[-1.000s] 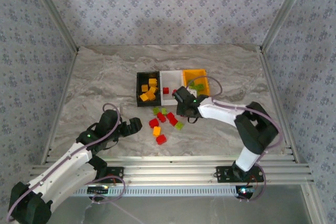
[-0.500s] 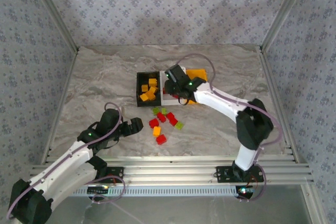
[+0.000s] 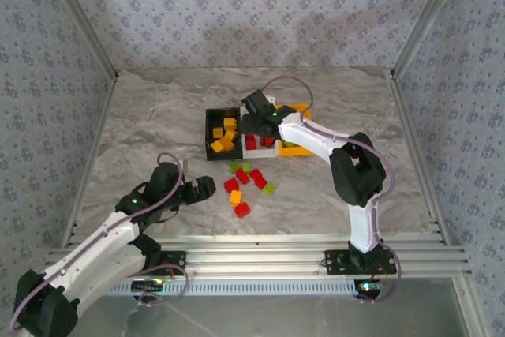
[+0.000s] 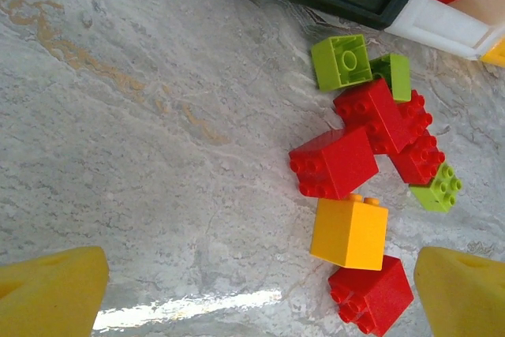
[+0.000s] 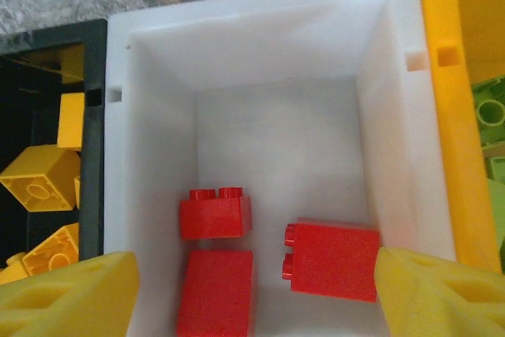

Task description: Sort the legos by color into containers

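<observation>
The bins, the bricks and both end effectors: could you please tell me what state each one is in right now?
Black bin: holds orange-yellow bricks.
White bin: holds three red bricks.
Orange-yellow bin: holds light green bricks.
Loose bricks: unsorted on the table, red, green and one orange-yellow.
Left end effector: open, empty, above the table near the loose bricks.
Right end effector: open, empty, above the white bin.

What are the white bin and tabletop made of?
White bin: looks like molded plastic, smooth and slightly glossy, with small notches moulded into the rim. Tabletop: grey veined marble look, glossy with a glare streak; real stone or printed laminate, can't tell.
</observation>
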